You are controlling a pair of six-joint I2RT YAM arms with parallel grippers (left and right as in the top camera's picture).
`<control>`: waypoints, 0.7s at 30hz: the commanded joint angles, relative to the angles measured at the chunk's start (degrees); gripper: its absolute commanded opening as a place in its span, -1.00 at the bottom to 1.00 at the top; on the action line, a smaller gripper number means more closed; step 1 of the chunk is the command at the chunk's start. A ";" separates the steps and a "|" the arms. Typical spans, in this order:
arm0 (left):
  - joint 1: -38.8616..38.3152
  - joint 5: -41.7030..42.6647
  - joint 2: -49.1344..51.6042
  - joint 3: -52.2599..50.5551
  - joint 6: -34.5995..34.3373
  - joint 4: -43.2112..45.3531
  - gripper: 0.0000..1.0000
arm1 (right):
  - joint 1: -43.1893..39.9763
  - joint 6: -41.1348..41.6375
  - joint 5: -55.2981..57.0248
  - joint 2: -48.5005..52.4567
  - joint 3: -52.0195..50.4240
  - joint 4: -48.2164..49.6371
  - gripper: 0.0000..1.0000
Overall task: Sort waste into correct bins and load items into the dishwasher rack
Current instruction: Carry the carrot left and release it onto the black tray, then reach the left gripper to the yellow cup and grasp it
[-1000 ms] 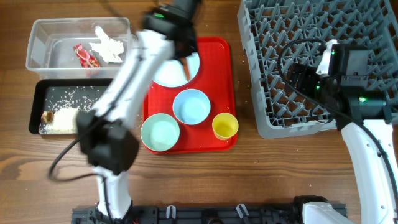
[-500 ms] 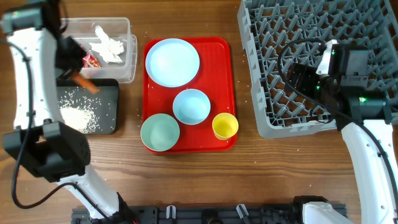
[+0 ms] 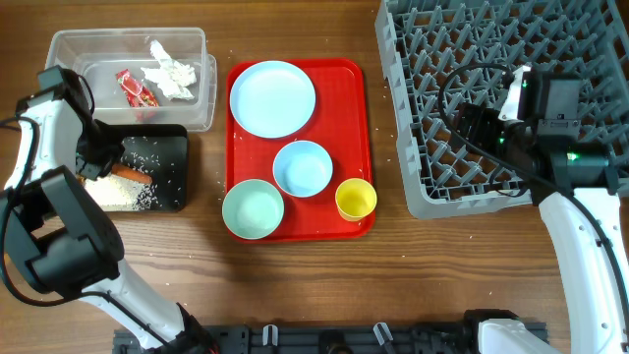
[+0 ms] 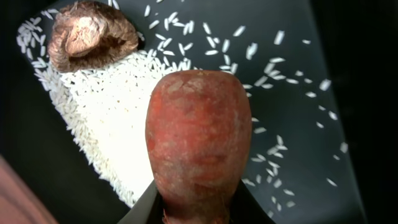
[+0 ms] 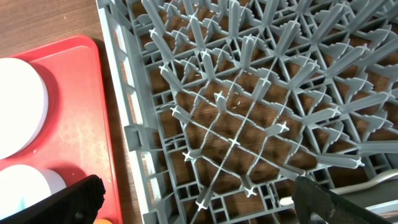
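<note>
My left gripper (image 3: 104,164) is shut on the orange carrot (image 3: 131,175) and holds it low over the shallow black tray (image 3: 169,146). In the left wrist view the carrot (image 4: 196,140) fills the middle, above white rice (image 4: 109,118) and a brown food scrap (image 4: 92,37) in the tray (image 4: 323,74). The clear tub (image 3: 69,44) holds a red wrapper (image 3: 136,88) and a white tissue (image 3: 170,71). The blue plate (image 3: 272,98), blue bowl (image 3: 302,168), green bowl (image 3: 253,209) and yellow cup (image 3: 355,199) sit on the red tray. My right gripper (image 5: 199,208) is open over the grey rack (image 3: 462,59).
The red serving tray (image 3: 344,118) lies between the bins and the rack; its edge shows in the right wrist view (image 5: 78,118). The rack (image 5: 249,93) stands at the right, with bare wood in front. Stray rice grains dot the table.
My left arm swung from above the red tray to the far left with the carrot and came down over the black tray. The right arm has not moved.
</note>
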 commanded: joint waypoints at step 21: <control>-2.78 2.49 -20.37 -2.29 0.00 0.90 0.22 | -0.04 -0.79 -2.14 0.59 -0.20 0.90 0.99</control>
